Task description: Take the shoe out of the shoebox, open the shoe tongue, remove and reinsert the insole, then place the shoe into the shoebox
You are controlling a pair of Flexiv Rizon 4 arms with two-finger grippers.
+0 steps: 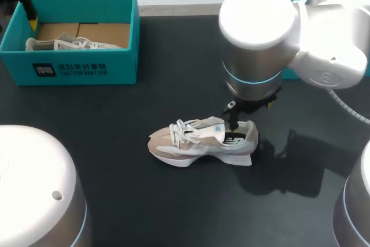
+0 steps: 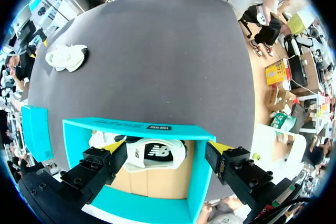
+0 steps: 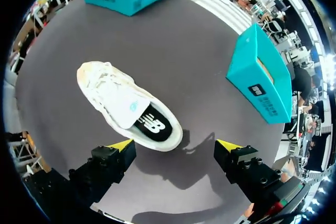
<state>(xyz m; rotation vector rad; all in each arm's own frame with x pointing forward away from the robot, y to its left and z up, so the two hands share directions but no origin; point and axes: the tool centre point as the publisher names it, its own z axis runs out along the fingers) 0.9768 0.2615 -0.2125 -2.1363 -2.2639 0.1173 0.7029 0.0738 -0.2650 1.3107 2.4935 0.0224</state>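
Observation:
A white and beige shoe (image 1: 202, 142) stands on its sole in the middle of the black table, tongue pulled back, black insole (image 3: 152, 124) showing inside. My right gripper (image 3: 176, 145) hangs open just above the shoe's heel (image 1: 247, 134), touching nothing. The teal shoebox (image 1: 87, 67) stands at the far left with a second white shoe (image 2: 152, 155) lying in it. My left gripper (image 2: 167, 146) is open above that box, fingers spread over the shoe without touching it. In the left wrist view the table shoe (image 2: 66, 57) shows far ahead.
A second teal box (image 3: 260, 77) stands at the table's far right, partly hidden behind my right arm (image 1: 260, 33) in the head view.

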